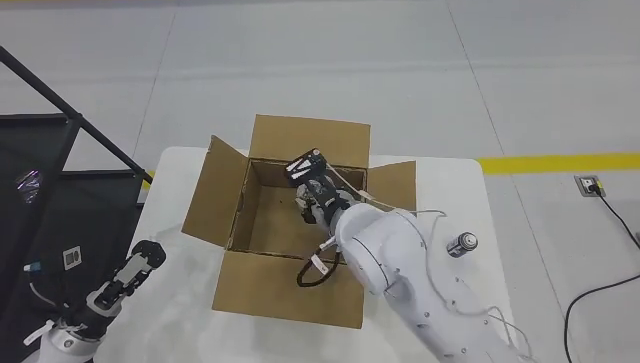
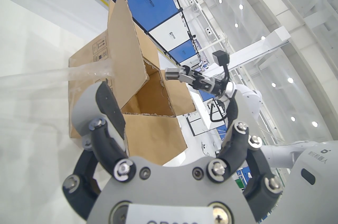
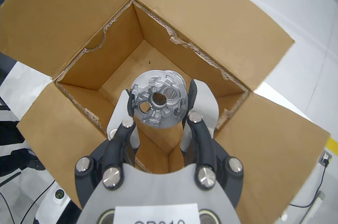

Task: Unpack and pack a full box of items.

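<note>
Fingers [image 3: 194, 94] of the right gripper [image 3: 159, 101] were clamped across the rim of a metal hub [image 3: 158, 103], hanging over the open box [image 3: 118, 50]. Looked heavy, rigid and slick, so the rim grip seemed right. Left gripper [image 2: 169, 95] sat wide open near the box.

Plain brown cardboard box [image 1: 290, 293], dull silver-grey cast metal part [image 3: 173, 110], white table [image 1: 455, 198], pale grey floor [image 1: 300, 53] with yellow stripe [image 1: 540, 163], right gripper [image 3: 161, 91] black with pale grey finger shells.

Matt cardboard box [image 3: 211, 24], rough cast-metal part [image 3: 158, 101]
</note>
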